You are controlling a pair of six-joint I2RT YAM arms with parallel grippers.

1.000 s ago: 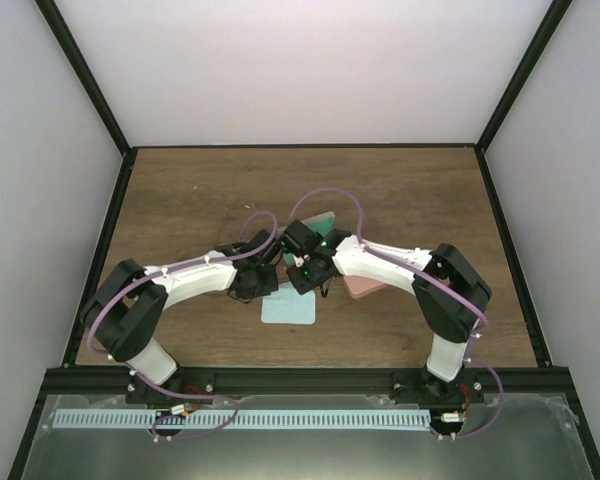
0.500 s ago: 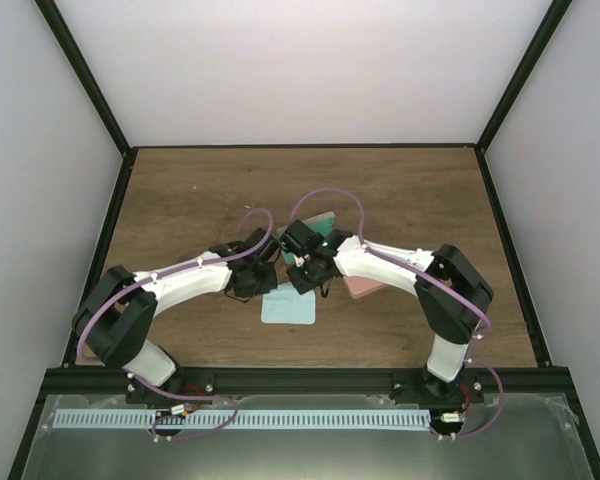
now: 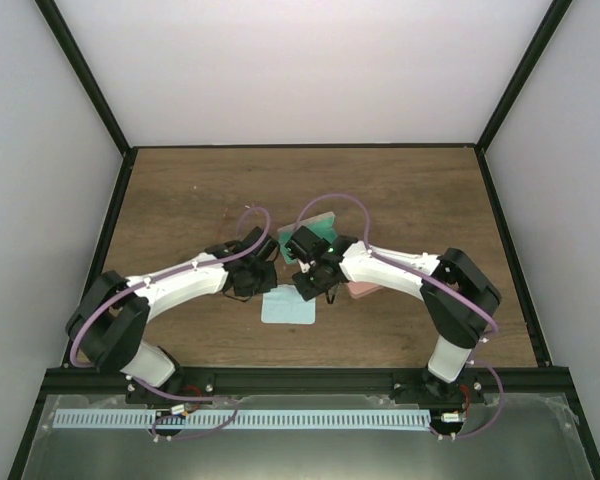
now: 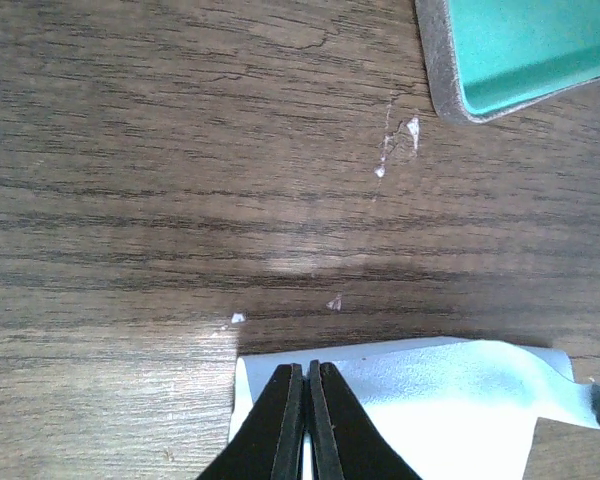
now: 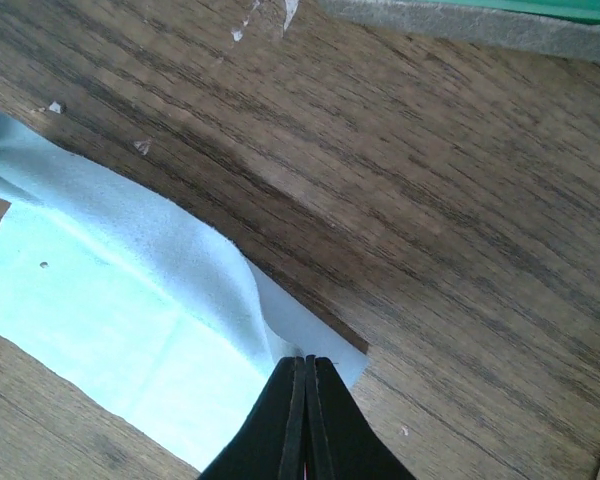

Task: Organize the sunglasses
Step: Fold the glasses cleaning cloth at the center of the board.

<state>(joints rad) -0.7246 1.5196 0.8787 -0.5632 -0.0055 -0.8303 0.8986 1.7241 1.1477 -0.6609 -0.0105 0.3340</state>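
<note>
My left jaws and right jaws both close on the blue cloth by the near edge of the worktop; no sunglasses show, so sorting seems unfinished.

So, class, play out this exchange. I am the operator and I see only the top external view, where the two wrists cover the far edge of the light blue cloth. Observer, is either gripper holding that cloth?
Observer: Yes. The left wrist view shows the left gripper shut on the edge of the light blue cloth.
Operator: And the other arm?
Observer: In the right wrist view, the right gripper is shut on a corner of the cloth, and a raised fold runs away from its fingertips.
Operator: What is the teal patch behind them?
Observer: It is an open case with a grey rim and teal lining, lying apart from the cloth.
</note>
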